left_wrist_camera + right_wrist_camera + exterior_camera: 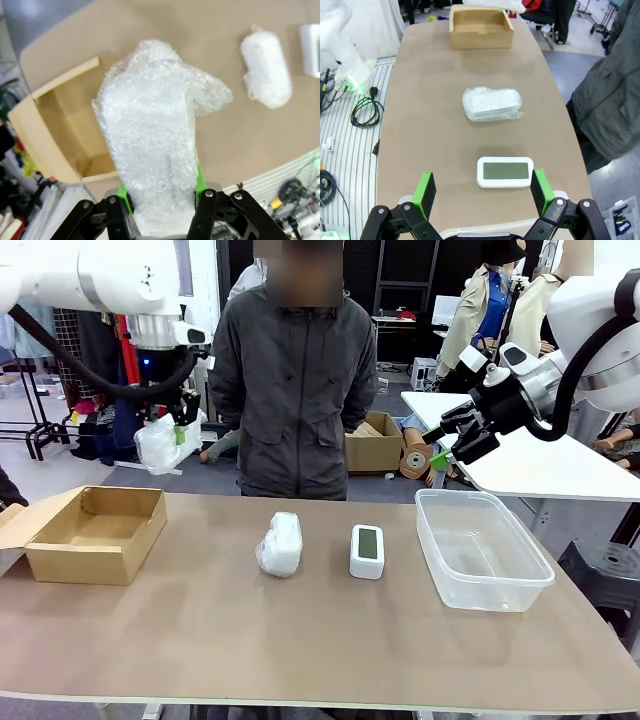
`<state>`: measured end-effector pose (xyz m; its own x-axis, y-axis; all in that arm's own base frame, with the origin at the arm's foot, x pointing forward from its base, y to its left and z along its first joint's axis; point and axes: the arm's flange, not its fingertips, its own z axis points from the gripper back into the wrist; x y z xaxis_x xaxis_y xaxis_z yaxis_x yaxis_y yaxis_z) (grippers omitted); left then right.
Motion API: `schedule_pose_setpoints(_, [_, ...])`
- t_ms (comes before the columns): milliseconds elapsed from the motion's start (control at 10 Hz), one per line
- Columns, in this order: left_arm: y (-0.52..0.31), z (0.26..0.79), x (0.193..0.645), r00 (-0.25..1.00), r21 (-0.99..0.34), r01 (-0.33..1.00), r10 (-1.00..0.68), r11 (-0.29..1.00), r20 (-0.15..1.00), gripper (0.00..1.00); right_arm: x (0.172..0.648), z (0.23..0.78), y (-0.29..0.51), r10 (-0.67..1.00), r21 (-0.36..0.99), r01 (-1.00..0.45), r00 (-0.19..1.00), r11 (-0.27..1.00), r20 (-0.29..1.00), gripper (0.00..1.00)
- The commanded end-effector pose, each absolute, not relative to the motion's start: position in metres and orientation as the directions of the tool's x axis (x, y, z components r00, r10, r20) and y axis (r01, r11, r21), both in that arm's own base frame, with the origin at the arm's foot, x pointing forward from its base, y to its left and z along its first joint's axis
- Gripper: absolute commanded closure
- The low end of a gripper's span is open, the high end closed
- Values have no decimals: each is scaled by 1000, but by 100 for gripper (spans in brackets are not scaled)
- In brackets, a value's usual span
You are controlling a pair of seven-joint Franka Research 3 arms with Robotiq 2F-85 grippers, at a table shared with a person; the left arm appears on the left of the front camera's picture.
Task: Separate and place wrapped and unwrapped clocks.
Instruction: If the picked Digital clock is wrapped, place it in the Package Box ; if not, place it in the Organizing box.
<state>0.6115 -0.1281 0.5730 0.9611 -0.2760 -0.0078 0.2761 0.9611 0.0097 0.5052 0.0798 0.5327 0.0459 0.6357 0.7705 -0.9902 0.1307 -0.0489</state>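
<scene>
Front view
- Left gripper hangs high over the table, clamped on a bubble-wrapped clock that dangles just under its fingers
- Open cardboard box sits on the table well below this gripper
- Right gripper is up in the air, jaws spread, nothing in them; a clear plastic tub stands on the table beneath it
- Second wrapped clock and a bare white digital clock lie side by side, apart, on the table between and well below both grippers
- A person stands at the far side

Left wrist view
- The held bundle is pinched between the green pads and sticks out past the fingertips
- The box lies open beyond the tips, the second bundle off to one side, with the bare clock's edge just past it

Right wrist view
- The pads stand wide apart
- The bare clock lies screen up on the table straight ahead between them, with the second bundle farther ahead and the box farthest
</scene>
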Motion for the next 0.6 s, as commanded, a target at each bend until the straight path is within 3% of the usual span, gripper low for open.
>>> schedule_pose_setpoints(0, [-105,562,607,984,36,176,-176,984,8,100,505,535,80,633,-54,-990,39,128,773,0])
schedule_pose_setpoints(100, [-90,551,611,992,91,116,-120,989,41,100,505,535,80,633,-54,-990,39,128,773,0])
schedule_pose_setpoints(500, [-35,509,614,999,129,-43,47,991,-22,100,505,535,80,633,-54,-990,39,128,773,0])
